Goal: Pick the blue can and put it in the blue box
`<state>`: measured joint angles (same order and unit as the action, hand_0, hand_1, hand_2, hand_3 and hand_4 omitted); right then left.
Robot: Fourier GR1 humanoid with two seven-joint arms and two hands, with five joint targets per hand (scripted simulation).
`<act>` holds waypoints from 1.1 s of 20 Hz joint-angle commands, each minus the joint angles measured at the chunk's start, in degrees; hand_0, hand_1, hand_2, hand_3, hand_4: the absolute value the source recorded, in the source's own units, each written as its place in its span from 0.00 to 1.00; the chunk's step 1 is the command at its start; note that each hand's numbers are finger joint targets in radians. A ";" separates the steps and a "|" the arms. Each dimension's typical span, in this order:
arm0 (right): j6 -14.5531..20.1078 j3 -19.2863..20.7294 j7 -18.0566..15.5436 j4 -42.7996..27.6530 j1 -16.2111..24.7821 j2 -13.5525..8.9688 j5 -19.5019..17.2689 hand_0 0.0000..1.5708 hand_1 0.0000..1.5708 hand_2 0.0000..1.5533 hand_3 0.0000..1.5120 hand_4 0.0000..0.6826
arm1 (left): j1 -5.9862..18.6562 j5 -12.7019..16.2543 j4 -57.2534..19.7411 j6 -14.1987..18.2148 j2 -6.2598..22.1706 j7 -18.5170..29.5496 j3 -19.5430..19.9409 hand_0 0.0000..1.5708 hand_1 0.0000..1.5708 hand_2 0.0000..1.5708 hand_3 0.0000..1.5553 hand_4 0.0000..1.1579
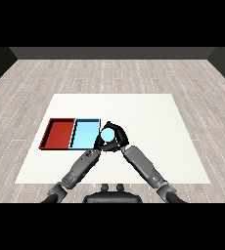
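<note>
Because your right hand (118, 138) curls round the light blue cylindrical can (107, 134) at frame centre, the shallow light blue tray (85, 134) sits just left; left hand (101, 143) also at the can.

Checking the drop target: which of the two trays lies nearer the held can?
The light blue tray. It is the right one of the pair, its right edge next to the blue can and the hands; the red tray lies beyond it, farther left.
</note>
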<state>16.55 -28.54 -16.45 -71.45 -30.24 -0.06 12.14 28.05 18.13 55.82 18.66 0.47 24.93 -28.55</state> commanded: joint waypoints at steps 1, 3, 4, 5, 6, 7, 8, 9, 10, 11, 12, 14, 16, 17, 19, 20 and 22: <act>-0.57 0.20 1.18 0.84 -2.56 0.06 0.27 0.89 0.89 0.93 0.92 0.89 | 0.84 -6.59 1.68 6.44 -0.26 -4.51 -2.63 0.08 0.08 0.29 0.00 0.52; -0.76 -0.19 -1.26 4.38 -4.45 0.04 2.84 0.92 0.92 0.94 0.92 0.87 | 4.34 -7.12 -2.25 5.22 1.11 -5.59 -0.08 0.29 0.29 0.36 0.26 0.24; 3.63 -5.57 -0.28 -2.62 1.83 0.04 1.47 0.93 0.93 0.94 0.92 0.87 | 0.30 -8.59 3.41 6.04 0.72 -5.53 -1.45 0.20 0.20 0.31 0.21 0.16; 3.58 -4.81 0.09 0.68 -2.94 0.04 3.99 0.93 0.93 0.95 0.93 0.87 | 1.79 -8.52 -1.50 9.04 -0.40 -2.33 -4.29 0.20 0.20 0.33 0.11 0.00; -0.51 -2.02 0.39 0.86 -2.85 0.02 2.74 0.94 0.94 0.95 0.93 0.88 | 2.07 -11.98 0.45 9.19 0.53 -5.42 -3.70 0.25 0.25 0.37 0.06 0.11; 4.72 -7.19 -1.03 1.10 -3.02 0.02 3.95 0.93 0.93 0.94 0.92 0.87 | 2.89 -14.50 -0.52 11.06 1.77 -8.16 -5.93 0.29 0.29 0.38 0.00 0.16; 5.39 -7.57 0.63 -1.41 -1.60 0.01 3.60 0.93 0.93 0.94 0.92 0.88 | 4.22 -15.35 -3.34 10.07 2.25 -7.54 -5.48 0.13 0.13 0.19 0.00 0.26; 4.79 -6.81 -1.71 1.86 -3.52 0.00 3.26 0.93 0.93 0.94 0.92 0.87 | 3.69 -16.45 -0.71 9.76 3.78 -7.29 -5.55 0.00 0.00 0.10 0.00 0.27; 4.07 -6.38 -5.02 5.09 -4.30 -0.01 5.27 0.93 0.93 0.94 0.92 0.86 | -1.69 -7.72 3.32 5.79 -0.26 -2.47 -0.78 0.00 0.00 0.00 0.00 0.37; 1.88 -4.17 -2.79 4.66 -4.90 0.00 6.01 0.93 0.93 0.94 0.92 0.87 | 2.22 -4.99 0.82 12.96 -0.30 -2.34 -3.29 0.00 0.00 0.04 0.00 0.61; 2.27 -5.47 -1.15 -0.71 -2.24 0.00 4.81 0.93 0.93 0.94 0.92 0.88 | -0.78 -5.05 5.31 12.63 -0.30 -5.05 -2.29 0.29 0.29 0.41 0.22 0.62; 1.93 -4.82 -0.71 -0.08 -2.75 0.00 4.96 0.92 0.92 0.93 0.92 0.89 | 0.40 -5.34 1.60 13.21 -0.33 -2.01 -1.86 0.65 0.65 0.66 0.58 0.60; 3.85 -7.32 -4.81 3.86 -2.72 -0.01 7.72 0.92 0.92 0.94 0.92 0.88 | 2.20 -3.29 -0.09 14.67 -0.34 -2.99 -4.23 0.52 0.52 0.54 0.46 0.59; -0.95 -3.51 -5.66 3.25 -0.51 -0.01 4.82 0.91 0.91 0.93 0.92 0.89 | -0.96 -4.31 2.70 14.66 -0.34 -2.24 -4.85 0.49 0.49 0.52 0.44 0.58; 5.79 -5.98 3.85 -1.05 -7.06 -0.01 7.78 0.91 0.91 0.94 0.92 0.87 | -1.58 -4.27 2.40 10.23 -0.35 0.24 -0.97 0.41 0.41 0.48 0.33 0.58; 5.83 -9.70 -2.43 0.12 -2.09 -0.01 8.07 0.92 0.92 0.94 0.92 0.87 | 1.69 -4.16 0.68 11.57 -0.35 -1.76 -1.05 0.37 0.37 0.45 0.32 0.57; 5.57 -8.16 -1.50 1.23 -4.14 -0.02 8.82 0.91 0.91 0.93 0.92 0.86 | 0.87 -3.49 2.52 12.55 -0.35 -4.31 -3.33 0.53 0.53 0.56 0.47 0.58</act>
<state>20.09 -34.40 -18.60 -69.50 -33.99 -1.63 18.47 26.92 13.72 58.20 30.71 2.47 22.61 -30.73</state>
